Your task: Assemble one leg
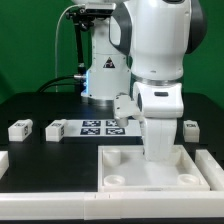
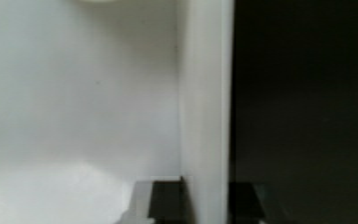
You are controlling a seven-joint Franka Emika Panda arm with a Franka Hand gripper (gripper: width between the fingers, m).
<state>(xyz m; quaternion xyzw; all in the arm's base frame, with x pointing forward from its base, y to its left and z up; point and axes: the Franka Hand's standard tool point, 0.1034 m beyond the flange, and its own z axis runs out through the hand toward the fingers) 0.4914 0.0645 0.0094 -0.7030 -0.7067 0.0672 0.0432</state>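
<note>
Leg blocks: three small white plastic blocks with black-and-white square tags, all lying on the black table (image 1: 40,165), none of them in my claw.
First leg block (image 1: 20,129): far out at the exterior view's left, alone, well apart from me.
Second leg block (image 1: 57,128): just beside the marker board (image 1: 100,127), on its exterior-view left side.
Third leg block (image 1: 190,128): at the exterior view's right, beyond the far edge of the big piece and near my wrist.
Large white square piece with round corner sockets (image 1: 150,178): lies flat at the near side of the table, and my white arm (image 1: 160,60) comes straight down onto its right part.
Claw (image 2: 197,205): hidden behind my own wrist in the exterior view. In the wrist view, my dark fingers (image 2: 153,203) stand one on each side of the piece's raised white rim (image 2: 206,100).
Claw state: the fingers are pinching the rim. The picture is blurred and shows just their ends.
Wrist view surroundings: the piece's flat white surface (image 2: 69,110) is on one side of the rim and the black table (image 2: 309,100) on the other.
Other part: a white piece (image 1: 3,160) cut off by the exterior view's left edge, too little of it showing to name.
</note>
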